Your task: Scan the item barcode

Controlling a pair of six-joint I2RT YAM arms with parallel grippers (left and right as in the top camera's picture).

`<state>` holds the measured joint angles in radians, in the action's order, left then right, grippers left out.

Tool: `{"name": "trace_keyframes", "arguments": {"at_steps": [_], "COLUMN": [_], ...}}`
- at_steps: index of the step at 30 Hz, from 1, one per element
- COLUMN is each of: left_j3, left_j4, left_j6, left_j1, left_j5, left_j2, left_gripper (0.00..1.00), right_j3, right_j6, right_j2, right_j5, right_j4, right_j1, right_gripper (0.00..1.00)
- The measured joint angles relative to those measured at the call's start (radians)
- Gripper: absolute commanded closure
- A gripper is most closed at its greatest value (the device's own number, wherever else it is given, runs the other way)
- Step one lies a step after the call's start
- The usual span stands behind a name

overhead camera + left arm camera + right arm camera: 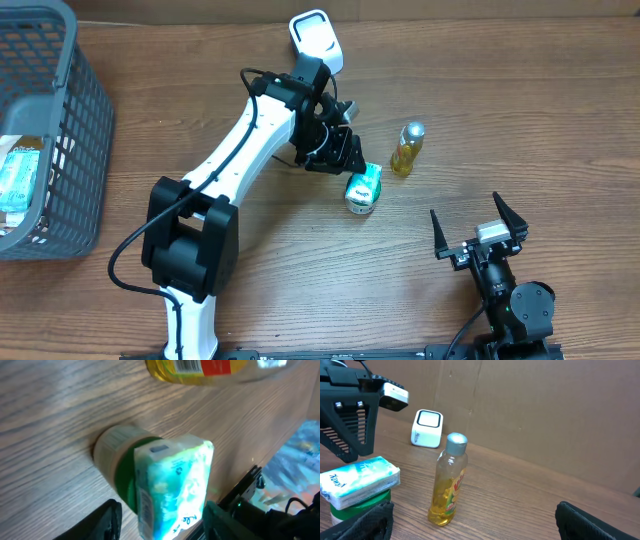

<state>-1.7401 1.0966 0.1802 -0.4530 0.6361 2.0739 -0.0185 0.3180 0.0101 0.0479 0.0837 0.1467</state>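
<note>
A teal-and-white tissue pack (365,183) (172,485) (357,479) lies on top of a green-lidded jar (116,460) (355,506) in the middle of the table. My left gripper (345,160) (162,522) is down over the pack with a finger on each side. A gap still shows at the left finger, so it is open. The pack's barcode strip faces that finger. Near the front edge, my right gripper (478,228) (475,520) stands wide open and holds nothing.
A small bottle of yellow liquid (407,148) (449,480) (200,367) stands just right of the pack. A white box-shaped device (315,38) (426,428) sits at the back. A grey basket (70,110) with packets inside stands at the far left.
</note>
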Motion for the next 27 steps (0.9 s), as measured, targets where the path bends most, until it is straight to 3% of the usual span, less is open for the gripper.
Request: {"name": "trace_keyframes", "arguments": {"at_steps": [8, 14, 18, 21, 27], "left_j3": [0.000, 0.005, 0.006, 0.006, 0.006], "left_j4": [0.006, 0.007, 0.006, 0.006, 0.006], "left_j6": [-0.008, -0.006, -0.007, -0.007, -0.006], "left_j1": [-0.050, -0.051, -0.055, -0.058, -0.058], "left_j5": [-0.053, -0.072, -0.096, -0.104, -0.114], "left_j2": [0.000, 0.000, 0.000, 0.000, 0.000], "left_gripper": [0.63, 0.81, 0.81, 0.75, 0.79], "right_j3": [0.000, 0.000, 0.000, 0.000, 0.000], "right_j6": [0.000, 0.000, 0.000, 0.000, 0.000], "right_j2": [0.000, 0.000, 0.000, 0.000, 0.000], "right_j5": [0.000, 0.000, 0.000, 0.000, 0.000], "right_j4": [0.000, 0.000, 0.000, 0.000, 0.000], "right_j1": [0.000, 0.000, 0.000, 0.000, 0.000], "right_gripper": [0.00, 0.00, 0.00, 0.00, 0.00]}}
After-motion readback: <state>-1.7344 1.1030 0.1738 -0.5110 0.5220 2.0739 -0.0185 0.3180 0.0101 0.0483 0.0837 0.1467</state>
